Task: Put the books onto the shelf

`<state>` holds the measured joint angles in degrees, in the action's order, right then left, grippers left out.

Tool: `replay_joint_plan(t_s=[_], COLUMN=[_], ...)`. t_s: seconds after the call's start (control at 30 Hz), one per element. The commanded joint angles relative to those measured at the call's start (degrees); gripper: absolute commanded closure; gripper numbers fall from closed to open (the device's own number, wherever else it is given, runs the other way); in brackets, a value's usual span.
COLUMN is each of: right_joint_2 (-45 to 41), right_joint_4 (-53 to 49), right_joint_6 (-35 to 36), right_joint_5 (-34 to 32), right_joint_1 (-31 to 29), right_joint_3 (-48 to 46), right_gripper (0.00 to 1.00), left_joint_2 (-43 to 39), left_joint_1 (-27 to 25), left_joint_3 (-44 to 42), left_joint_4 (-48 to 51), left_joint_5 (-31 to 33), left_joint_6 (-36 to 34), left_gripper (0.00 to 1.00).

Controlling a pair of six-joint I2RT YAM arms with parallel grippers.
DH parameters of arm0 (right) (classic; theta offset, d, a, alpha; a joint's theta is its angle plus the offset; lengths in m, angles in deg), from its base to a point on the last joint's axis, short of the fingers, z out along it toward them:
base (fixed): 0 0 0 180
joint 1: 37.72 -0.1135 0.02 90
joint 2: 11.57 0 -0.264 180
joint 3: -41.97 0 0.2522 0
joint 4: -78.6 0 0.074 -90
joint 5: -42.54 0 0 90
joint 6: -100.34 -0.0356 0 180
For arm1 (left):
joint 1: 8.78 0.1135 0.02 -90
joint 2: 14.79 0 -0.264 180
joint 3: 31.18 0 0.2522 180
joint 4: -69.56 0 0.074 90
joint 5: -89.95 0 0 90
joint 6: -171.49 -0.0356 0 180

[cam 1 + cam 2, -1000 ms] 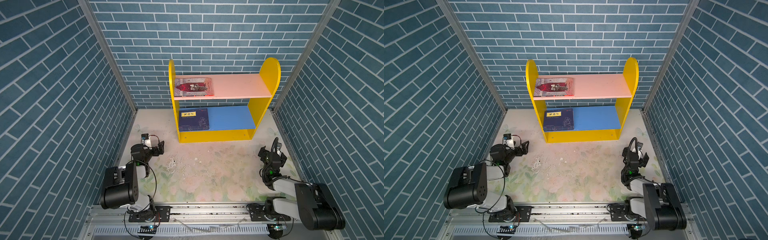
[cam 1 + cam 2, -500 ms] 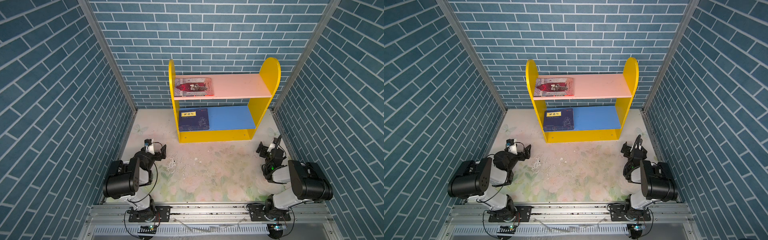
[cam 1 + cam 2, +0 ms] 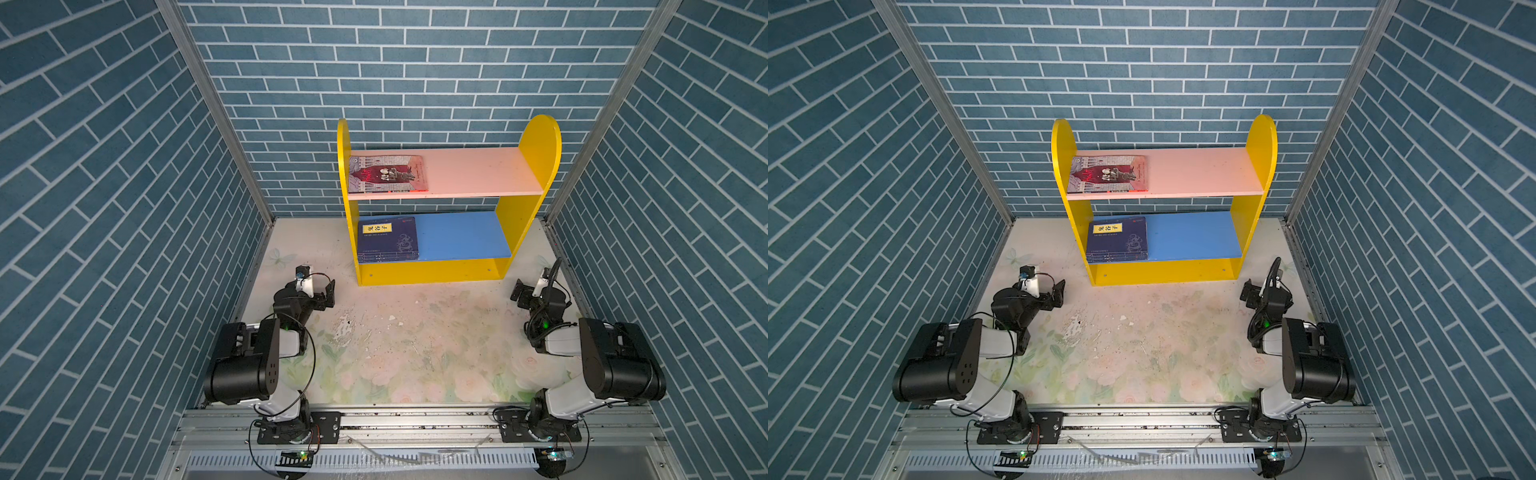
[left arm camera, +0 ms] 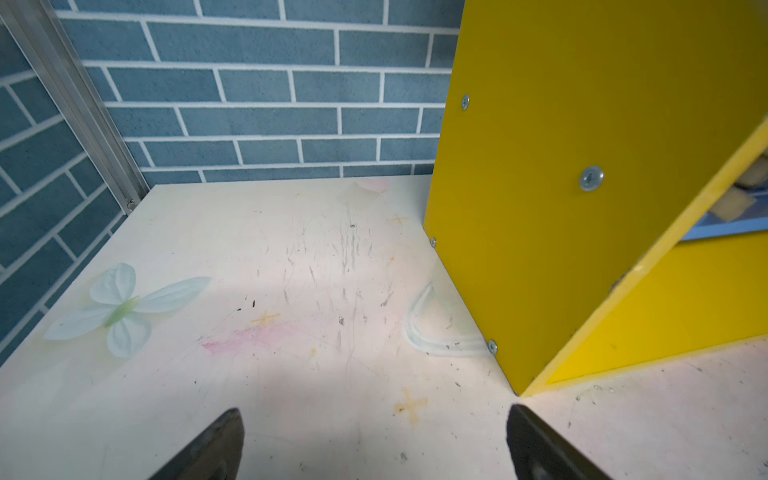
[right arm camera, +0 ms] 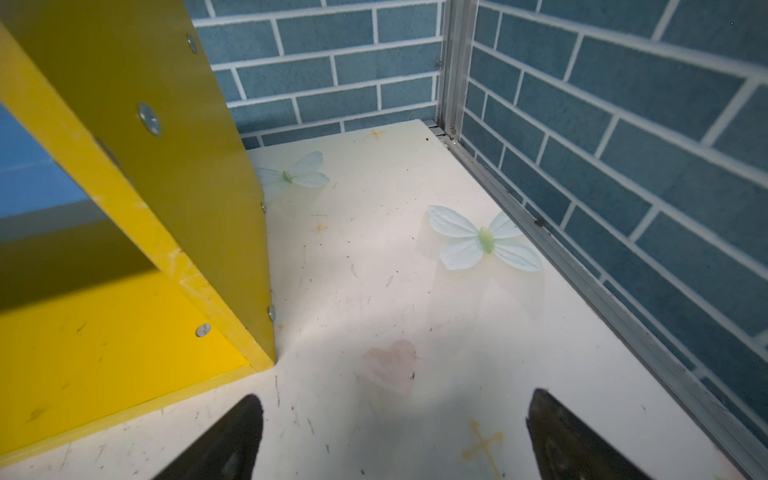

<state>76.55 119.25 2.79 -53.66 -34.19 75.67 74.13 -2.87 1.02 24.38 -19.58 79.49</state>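
Over the last second both arms had stayed folded, leaving the left gripper (image 3: 326, 297) and right gripper (image 3: 521, 296) open and empty in front of the shelf (image 3: 432, 272). The grey-and-red book (image 3: 388, 174) lay on its upper board and the navy books (image 3: 388, 240) were stacked on its lower board. The task looked finished.

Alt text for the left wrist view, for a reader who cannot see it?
The open, empty left gripper hovers over the pale, scuffed table, facing the yellow outer side panel of the shelf, with the blue brick wall behind. A white butterfly print marks the table.
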Motion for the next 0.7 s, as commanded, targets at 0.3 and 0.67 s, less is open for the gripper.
replay_joint_plan(t_s=[0.3,0.67], right_joint_2=[0.2,0.1], right_joint_4=[-2.8,-2.7], right_joint_6=[2.8,2.8], right_joint_5=[3.4,3.4], right_joint_1=[0.0,0.0], right_joint_3=[1.5,1.5], right_gripper=[0.01,0.01], left_joint_2=[-0.4,-0.5], left_joint_1=[-0.4,-0.9], left_joint_3=[1.2,1.3], left_joint_4=[2.4,3.0], left_joint_5=[-1.4,-0.9], left_joint_6=[-1.5,-2.1], left_gripper=[0.0,0.0])
